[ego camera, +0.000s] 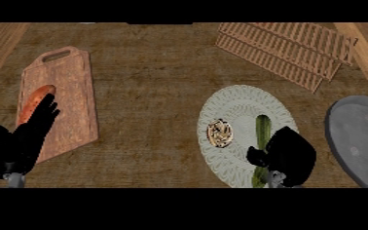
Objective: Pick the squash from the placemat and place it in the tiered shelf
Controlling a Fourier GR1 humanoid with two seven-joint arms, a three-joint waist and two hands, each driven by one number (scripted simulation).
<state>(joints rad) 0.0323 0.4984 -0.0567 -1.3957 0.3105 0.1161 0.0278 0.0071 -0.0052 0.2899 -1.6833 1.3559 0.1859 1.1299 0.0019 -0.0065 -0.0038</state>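
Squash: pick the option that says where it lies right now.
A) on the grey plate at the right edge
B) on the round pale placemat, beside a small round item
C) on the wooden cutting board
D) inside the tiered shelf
B: the green squash lies on the placemat next to the small round item, with the right hand over its near end.

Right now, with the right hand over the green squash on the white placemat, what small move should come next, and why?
Probably close the right hand around the long green squash and lift. The hand covers the squash's near end on the round white placemat, and the slatted wooden tiered shelf sits beyond.
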